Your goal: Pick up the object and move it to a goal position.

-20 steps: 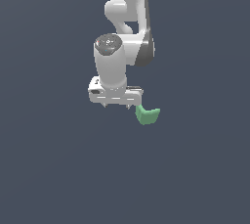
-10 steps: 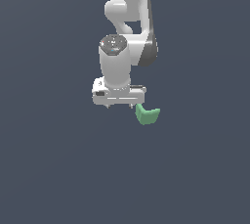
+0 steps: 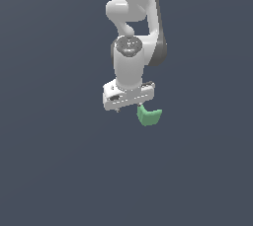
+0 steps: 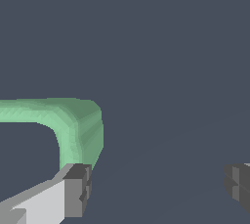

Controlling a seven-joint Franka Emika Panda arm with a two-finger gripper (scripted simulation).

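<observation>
The object (image 3: 148,115) is a small green L-shaped block lying on the dark grey floor. It sits just below and to the exterior view's right of the white hand of my gripper (image 3: 129,104). In the wrist view the object (image 4: 73,120) bends around one grey fingertip (image 4: 78,189), on that finger's outer side. The other fingertip (image 4: 238,183) is far off at the frame's edge. My gripper (image 4: 157,187) is open, and only floor shows between the fingers. In the exterior view the hand hides most of the fingers.
The white arm (image 3: 136,18) rises above the hand toward the top of the exterior view. A plain dark grey floor (image 3: 59,161) surrounds everything.
The hand has shifted to the exterior view's right, closer to the green object. The object has stayed where it was.
</observation>
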